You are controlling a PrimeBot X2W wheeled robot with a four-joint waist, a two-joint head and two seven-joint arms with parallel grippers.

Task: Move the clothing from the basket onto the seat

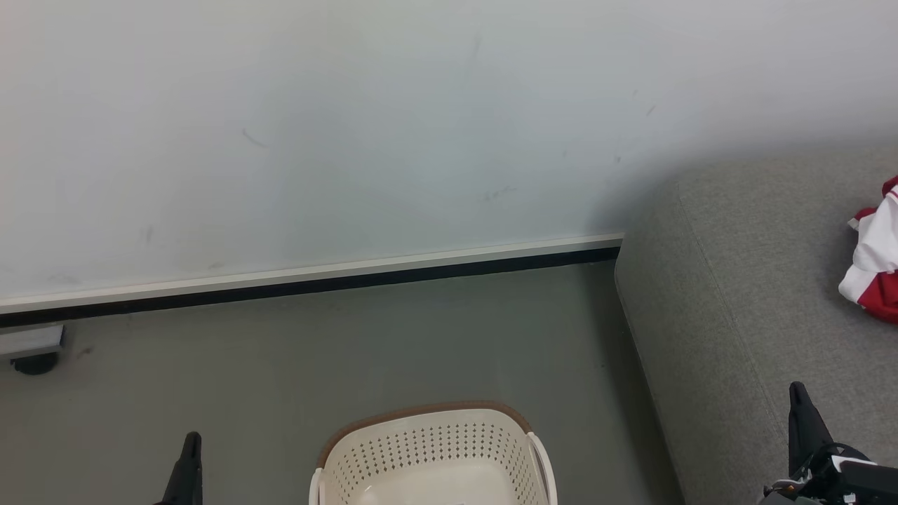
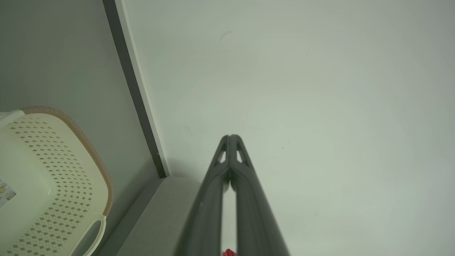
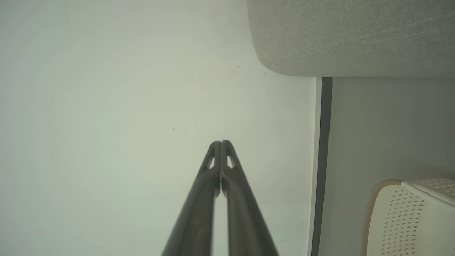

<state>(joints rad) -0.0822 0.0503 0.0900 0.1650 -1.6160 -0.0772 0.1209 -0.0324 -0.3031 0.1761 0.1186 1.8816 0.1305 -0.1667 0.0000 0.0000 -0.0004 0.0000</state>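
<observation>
Our left gripper and right gripper both hold their jaws pressed together, and the red-and-white clothing lies on the grey sofa. We judge a low arm swing could knock the light basket near the sofa's rounded edge; bare floor lies open toward the wall.

The cream basket with its brown rim stands on the grey floor at the bottom centre, just left of the grey seat. Red-and-white clothing lies bunched on the seat at the right edge. The left gripper rises at lower left, apart from the basket. The right gripper shows over the seat at lower right. A white wall with dark skirting runs behind.
</observation>
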